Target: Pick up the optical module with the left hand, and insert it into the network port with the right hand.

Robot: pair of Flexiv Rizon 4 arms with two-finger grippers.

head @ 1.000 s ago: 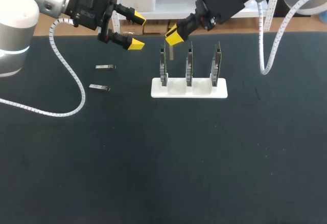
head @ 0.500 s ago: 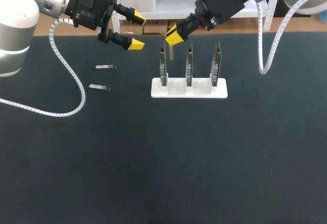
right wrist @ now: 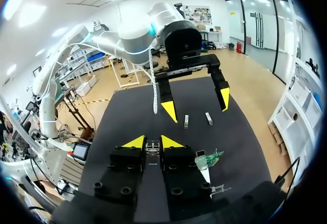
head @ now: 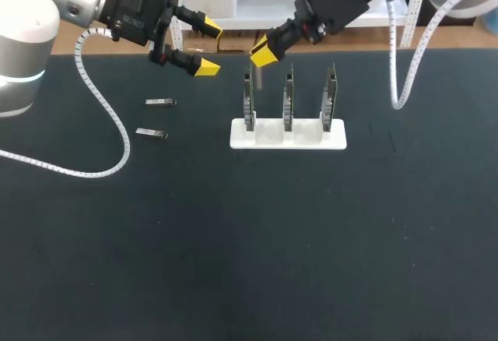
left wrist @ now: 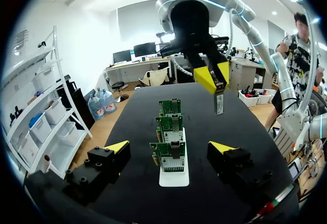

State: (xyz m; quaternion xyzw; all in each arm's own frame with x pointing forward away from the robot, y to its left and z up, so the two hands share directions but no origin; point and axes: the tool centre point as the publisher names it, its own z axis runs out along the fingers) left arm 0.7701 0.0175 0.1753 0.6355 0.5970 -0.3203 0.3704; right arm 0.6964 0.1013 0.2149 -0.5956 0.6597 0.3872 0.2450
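Grips module [left wrist: 219,103] tight in right gripper [head: 263,53], long axis hanging down from fingertips, card [head: 248,96] port just below, beside; left gripper [head: 208,46] spread, empty, farther off.

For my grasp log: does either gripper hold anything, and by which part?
The right gripper holds an optical module by its upper end; the rest hangs below its fingers. The left gripper is open and empty.

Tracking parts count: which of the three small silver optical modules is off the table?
The silver module held by the right gripper, up beside the white board holder; the other two lie on the black table near the left gripper.
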